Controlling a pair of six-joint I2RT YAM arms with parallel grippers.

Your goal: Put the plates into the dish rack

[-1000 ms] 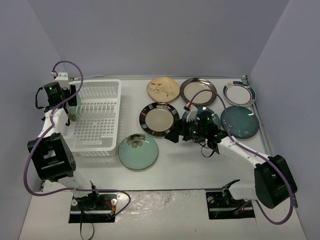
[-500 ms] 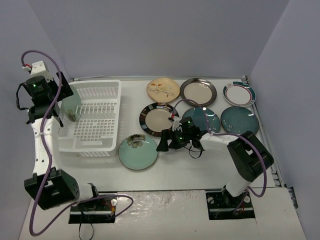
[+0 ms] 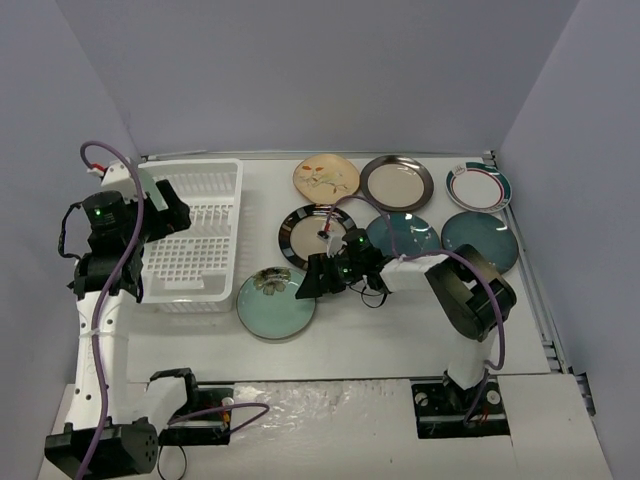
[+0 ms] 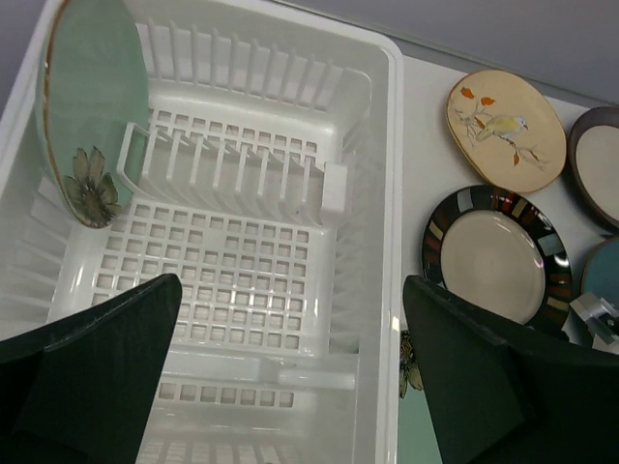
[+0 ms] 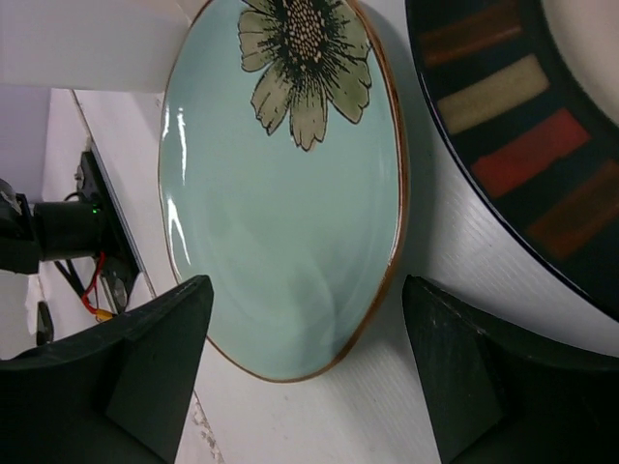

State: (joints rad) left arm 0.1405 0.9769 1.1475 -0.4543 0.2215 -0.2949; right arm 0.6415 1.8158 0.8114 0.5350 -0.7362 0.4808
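The white dish rack stands at the left. One light teal flowered plate stands upright at its left end, against the dividers. My left gripper hangs open and empty above the rack. The second teal flowered plate lies flat on the table beside the rack. My right gripper is open and low at that plate's right rim. In the right wrist view its fingers straddle the plate's near edge.
Flat on the table lie a tan floral plate, a dark-rimmed beige plate, a white plate with a teal-red rim, a striped dark-rimmed plate and two dark blue plates. Walls enclose the table.
My left gripper has let go of the teal plate in the rack and moved right, over the rack. My right gripper has moved left, from the dark blue plate to the flat teal plate.
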